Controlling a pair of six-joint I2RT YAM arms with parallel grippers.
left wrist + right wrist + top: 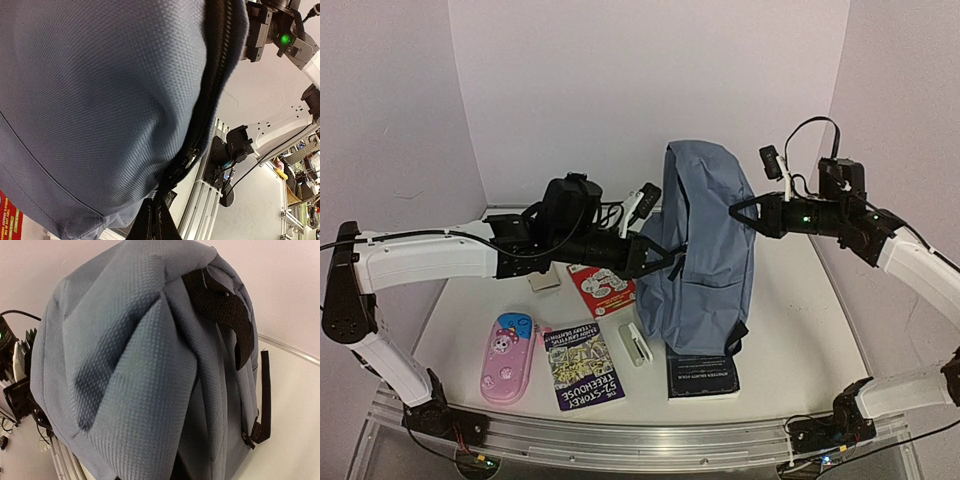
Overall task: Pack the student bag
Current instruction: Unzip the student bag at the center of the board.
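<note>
The student bag [705, 250] stands upright mid-surface [790, 330], between both arms. The left gripper [672, 262] has its jaws pressed together at the zipper [210, 100]. The right gripper [738, 212] touches the bag's right side, jaws slightly open. Steady the bag there and pull along the zipper line, not across.

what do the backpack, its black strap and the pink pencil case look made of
The student bag: woven synthetic fabric, probably polyester or nylon, matte slate-blue; a fine grid weave shows and it folds softly. The black strap: coarse woven webbing, matte. The pink pencil case: likely smooth plastic or coated material, slightly glossy; too small to be sure.
</note>
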